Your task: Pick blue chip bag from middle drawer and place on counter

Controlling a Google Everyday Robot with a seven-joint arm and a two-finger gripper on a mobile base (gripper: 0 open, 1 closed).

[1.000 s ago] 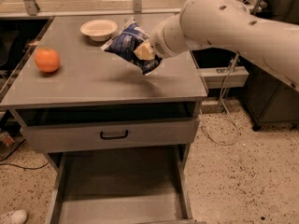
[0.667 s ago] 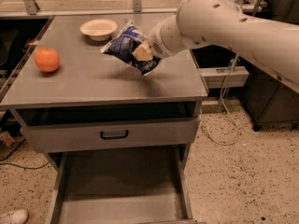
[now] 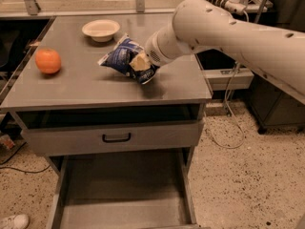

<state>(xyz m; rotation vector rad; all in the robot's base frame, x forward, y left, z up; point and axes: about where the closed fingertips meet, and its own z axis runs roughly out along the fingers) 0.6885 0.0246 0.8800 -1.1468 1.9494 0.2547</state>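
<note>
The blue chip bag (image 3: 123, 58), dark blue foil with white patches, is held tilted over the middle of the counter (image 3: 86, 87); its lower end is at or just above the surface. My gripper (image 3: 141, 63) is shut on the bag's right side, reaching in from the right on the big white arm (image 3: 228, 30). The middle drawer (image 3: 121, 194) is pulled out below, its grey floor bare.
An orange (image 3: 48, 61) sits at the counter's left. A cream bowl (image 3: 100, 29) sits at the back, just behind the bag. The upper drawer front (image 3: 112, 137) with a black handle is slightly out. A shoe tip (image 3: 13, 221) shows on the floor at lower left.
The gripper and bag have moved slightly lower and toward the counter's front, closer to the surface. The orange, bowl and drawers have not moved.
</note>
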